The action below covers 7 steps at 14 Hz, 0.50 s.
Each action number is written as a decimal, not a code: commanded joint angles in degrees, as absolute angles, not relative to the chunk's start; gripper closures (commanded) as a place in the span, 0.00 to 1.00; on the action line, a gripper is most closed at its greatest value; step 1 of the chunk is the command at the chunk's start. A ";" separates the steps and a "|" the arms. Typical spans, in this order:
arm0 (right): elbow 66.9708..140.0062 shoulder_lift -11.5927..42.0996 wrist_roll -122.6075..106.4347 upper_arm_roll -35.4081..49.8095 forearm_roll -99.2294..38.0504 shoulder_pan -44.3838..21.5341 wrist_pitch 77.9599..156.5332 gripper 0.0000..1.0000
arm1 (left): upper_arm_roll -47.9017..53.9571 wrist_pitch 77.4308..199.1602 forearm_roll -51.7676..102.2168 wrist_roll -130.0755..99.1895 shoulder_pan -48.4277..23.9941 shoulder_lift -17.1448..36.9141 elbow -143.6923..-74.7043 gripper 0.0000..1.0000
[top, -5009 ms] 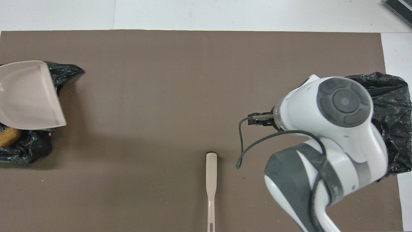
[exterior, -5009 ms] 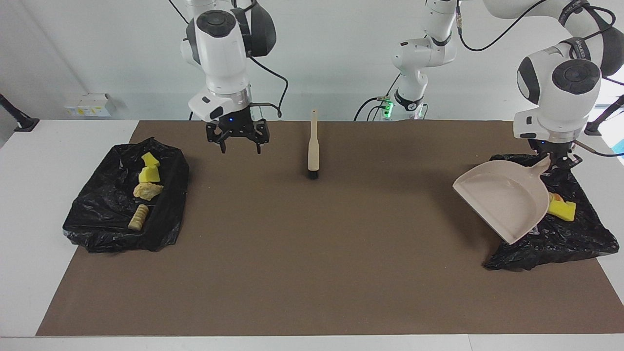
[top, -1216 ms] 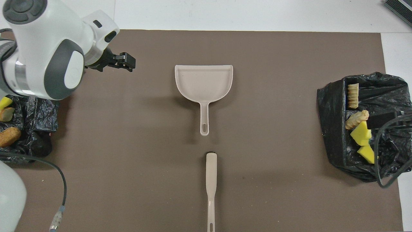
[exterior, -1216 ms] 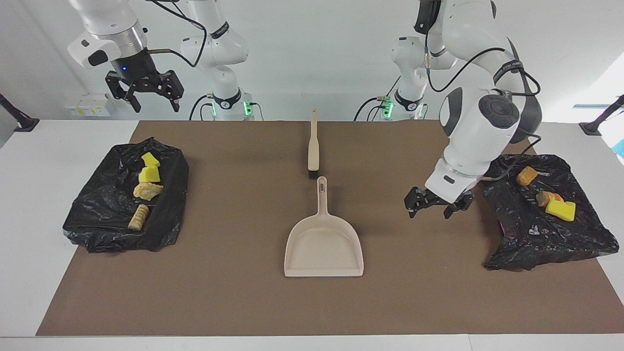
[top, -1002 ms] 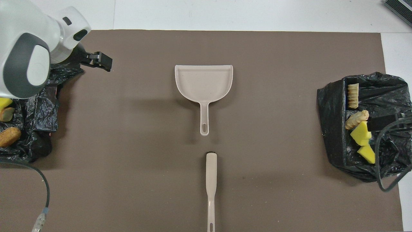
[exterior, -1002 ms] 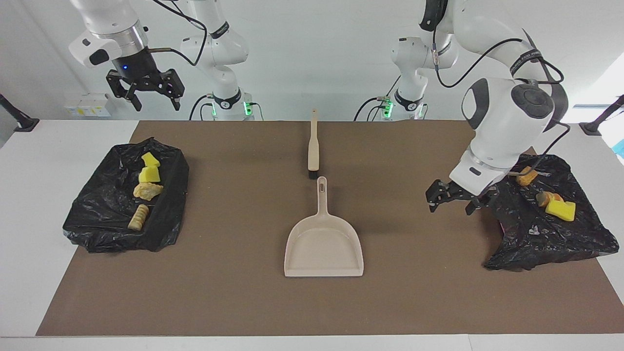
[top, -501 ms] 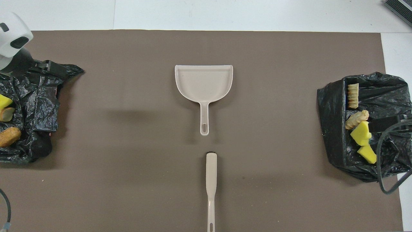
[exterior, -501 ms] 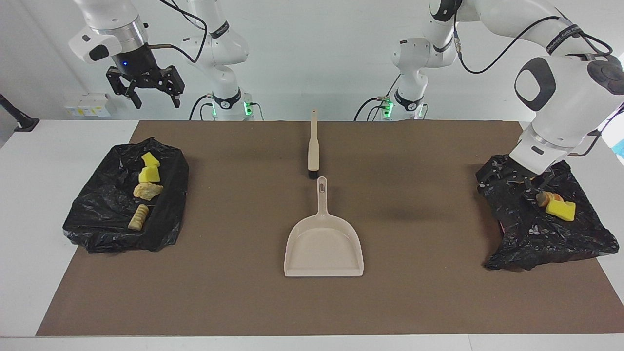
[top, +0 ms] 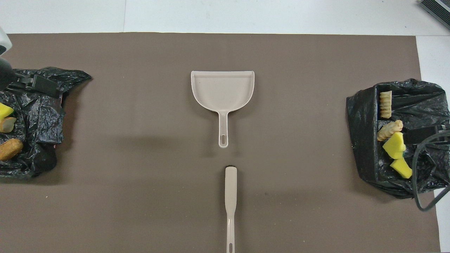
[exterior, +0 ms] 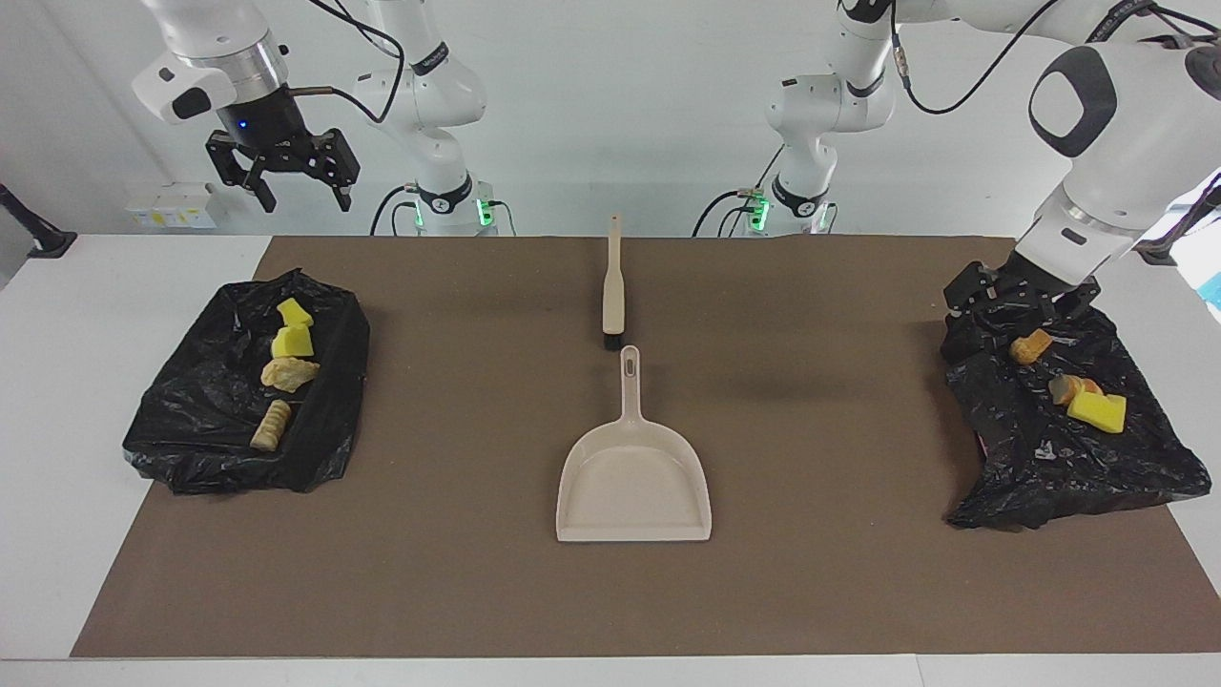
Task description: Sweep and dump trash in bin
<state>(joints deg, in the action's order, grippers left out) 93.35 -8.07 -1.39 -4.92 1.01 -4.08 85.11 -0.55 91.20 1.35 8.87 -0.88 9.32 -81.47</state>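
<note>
The trash [exterior: 288,374] is all bagged: four pieces, two yellow sponge chunks and two tan bready bits, lie in the black-lined bin [exterior: 191,448] toward the right arm's end of the table. Three more, an orange-brown lump [exterior: 1030,346], a small tan piece and a yellow sponge, sit in the other black-lined bin [exterior: 1049,477] toward the left arm's end.

Nearest the robots, mid-table on the brown mat [exterior: 382,572], lies the beige brush [exterior: 612,286], handle pointing at the robots, dark bristle end pointing away. Just past it, apart from it, the beige dustpan [exterior: 634,477] lies flat, its handle toward the brush and its open lip farthest from the robots. Nothing lies in the pan.

The right gripper [exterior: 303,196] hangs high at its own end of the table, fingers spread and holding nothing. The left gripper [exterior: 1016,296] hovers high over the robot-side edge of its bin, jaws wide apart and empty.
</note>
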 commanded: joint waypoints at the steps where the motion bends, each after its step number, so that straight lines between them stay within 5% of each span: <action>1: 94.22 -9.05 -1.85 -4.57 0.44 -3.43 84.99 0.00 | -0.53 88.44 -0.09 8.88 -0.62 3.10 -85.68 0.00; 4: 94.22 -9.05 -1.85 -4.57 0.44 -3.43 84.99 0.00 | -0.53 92.27 -0.09 8.79 -0.70 -2.09 -93.76 0.00; 7: 94.22 -9.05 -1.85 -4.57 0.44 -3.43 84.99 0.00 | -0.53 91.68 -0.17 8.96 -0.79 -1.76 -92.47 0.00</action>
<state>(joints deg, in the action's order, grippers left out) 93.35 -8.07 -1.39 -4.92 1.01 -4.08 85.11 -0.63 90.16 0.92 8.86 -0.82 -0.11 -90.34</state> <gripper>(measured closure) 0.000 0.000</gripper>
